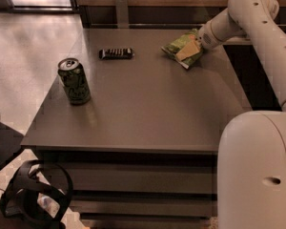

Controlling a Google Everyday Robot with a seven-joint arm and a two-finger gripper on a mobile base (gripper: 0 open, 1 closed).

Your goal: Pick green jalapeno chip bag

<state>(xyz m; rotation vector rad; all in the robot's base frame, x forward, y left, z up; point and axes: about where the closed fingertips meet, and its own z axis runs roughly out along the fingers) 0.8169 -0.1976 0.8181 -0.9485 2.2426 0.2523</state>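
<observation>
The green jalapeno chip bag is a crinkled light-green bag with yellowish print. It is at the far right of the dark table, its right end tilted up. My gripper is at the end of the white arm, which reaches in from the upper right. The gripper is against the bag's right end and its tan finger shows plainly across the top of the bag. A dark green soda can stands upright near the table's left edge, far from the gripper.
A black remote-like object lies at the far middle of the table. My white base fills the lower right. A black ring-shaped object lies on the floor at lower left. A wooden wall runs behind the table.
</observation>
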